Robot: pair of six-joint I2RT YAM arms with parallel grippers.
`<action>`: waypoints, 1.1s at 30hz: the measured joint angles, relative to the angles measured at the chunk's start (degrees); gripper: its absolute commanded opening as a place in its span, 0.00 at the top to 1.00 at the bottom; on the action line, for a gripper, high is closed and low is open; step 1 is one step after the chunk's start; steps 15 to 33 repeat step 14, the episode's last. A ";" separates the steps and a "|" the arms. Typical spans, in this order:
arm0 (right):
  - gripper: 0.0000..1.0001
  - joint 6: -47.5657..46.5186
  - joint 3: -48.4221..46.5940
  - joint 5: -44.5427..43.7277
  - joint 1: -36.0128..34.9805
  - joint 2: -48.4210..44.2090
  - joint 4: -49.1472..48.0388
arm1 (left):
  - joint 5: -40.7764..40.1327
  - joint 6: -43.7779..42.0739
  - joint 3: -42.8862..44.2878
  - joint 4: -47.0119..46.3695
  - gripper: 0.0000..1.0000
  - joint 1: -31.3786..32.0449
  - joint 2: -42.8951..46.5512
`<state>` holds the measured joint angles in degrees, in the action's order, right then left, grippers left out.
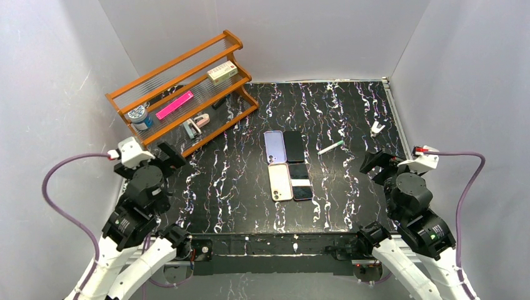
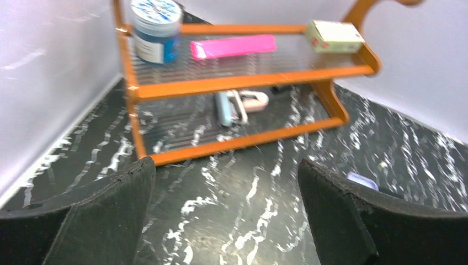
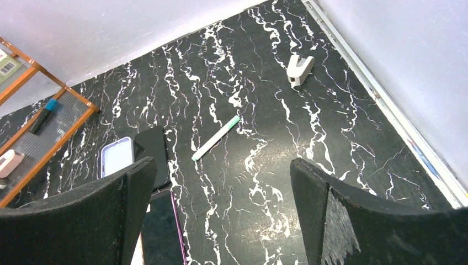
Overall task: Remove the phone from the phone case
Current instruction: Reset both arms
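I am holding my left claw (image 2: pixel 226 165) low over the bench (image 1: pixel 237 187), its fingers spread wide apart and gripping nothing. My right claw (image 3: pixel 221 165) is hanging the same way, fingers wide and empty.

Between my arms, four flat slabs are lying in a two-by-two block. In the near pair, a cream phone (image 1: pixel 280 181) case is resting beside a dark phone with a pink edge (image 3: pixel 160 232). My right finger is hiding part of that dark one, and the frame's bottom edge is cutting it off. Whether the pink edge is a case I cannot tell.

Just beyond them, a lilac case (image 3: pixel 117 156) is lying side by side with a black phone (image 3: pixel 154 149). The lilac piece is showing a raised rim around a pale middle, but I cannot make out whether a phone is sitting in it.

To the right, a mint pen (image 3: pixel 215 138) is lying slantwise, and farther off, near the right wall, a small white plastic piece (image 3: pixel 299 69) is sitting alone.

At the far left, an orange rack (image 2: pixel 248 80) is carrying a pale-lidded blue jar (image 2: pixel 156 27), a pink bar (image 2: pixel 233 46) and a small box (image 2: pixel 334 36). The pale items on its lowest shelf are looking too blurred to name.
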<state>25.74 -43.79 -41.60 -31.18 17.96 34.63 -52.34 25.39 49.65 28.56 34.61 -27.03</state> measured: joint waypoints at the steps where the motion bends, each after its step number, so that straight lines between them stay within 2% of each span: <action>1: 0.01 -0.24 0.00 -0.26 0.00 -0.20 0.02 | -1.42 -0.50 0.00 0.39 0.02 0.00 0.90; 6: 0.01 -0.68 0.00 -1.05 0.00 -0.66 0.04 | -8.90 -1.81 -0.33 1.95 0.02 0.00 5.05; 10: 0.01 -0.72 0.00 -1.53 0.00 -0.66 0.07 | -11.58 -2.25 -0.57 2.56 0.02 0.00 5.97; 33: 0.01 -0.90 0.00 -1.60 0.00 -0.66 0.04 | -12.50 -2.03 -1.33 3.34 0.02 0.00 5.97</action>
